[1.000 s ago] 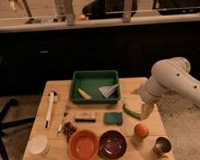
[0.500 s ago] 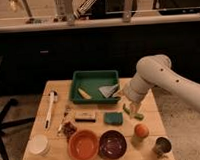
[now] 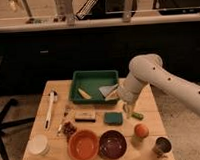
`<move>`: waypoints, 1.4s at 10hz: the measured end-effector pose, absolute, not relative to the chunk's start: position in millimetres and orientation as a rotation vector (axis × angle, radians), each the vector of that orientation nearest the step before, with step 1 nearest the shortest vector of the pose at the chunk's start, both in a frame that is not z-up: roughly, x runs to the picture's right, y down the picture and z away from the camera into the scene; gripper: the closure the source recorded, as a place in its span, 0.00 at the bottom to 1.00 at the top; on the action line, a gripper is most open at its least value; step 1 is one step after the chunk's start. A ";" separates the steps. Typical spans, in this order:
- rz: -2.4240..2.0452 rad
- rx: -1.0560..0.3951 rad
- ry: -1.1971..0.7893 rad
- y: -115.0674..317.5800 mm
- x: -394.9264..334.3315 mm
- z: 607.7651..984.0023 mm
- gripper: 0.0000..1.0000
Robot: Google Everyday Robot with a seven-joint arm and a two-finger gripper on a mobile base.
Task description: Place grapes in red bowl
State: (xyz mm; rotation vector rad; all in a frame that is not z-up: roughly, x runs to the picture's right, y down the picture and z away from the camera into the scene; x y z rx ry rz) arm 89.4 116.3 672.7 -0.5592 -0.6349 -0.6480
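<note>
My claw [image 3: 127,107], whether wide or narrow I cannot tell, hangs right of centre above the wooden tabletop [image 3: 98,128]. Small dark reddish-brown grape cluster [image 3: 69,129], near left, just beside shallow orange-red bowl [image 3: 71,146]: judged light, soft, bruisable; grip gently across its bulk.

A white robot arm reaches in from the picture's right over a wooden table [image 3: 150,103]. Its gripper [image 3: 127,108] hangs high, just off the near right corner of a green tray [image 3: 93,77]. Just beside the gripper, on the camera's side, lies a green sponge [image 3: 113,117]. The grapes [image 3: 69,130] sit well to its left, the red bowl [image 3: 84,146] nearer the camera beside a dark purple bowl [image 3: 112,144]. An orange fruit [image 3: 140,130] rests near the gripper, slightly to its right.
</note>
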 end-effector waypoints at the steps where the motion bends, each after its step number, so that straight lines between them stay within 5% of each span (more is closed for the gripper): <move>1: -0.648 -0.559 -0.635 116.3 89.5 672.7 0.20; 14: -1.248 -0.538 -0.755 130.7 -31.9 736.8 0.20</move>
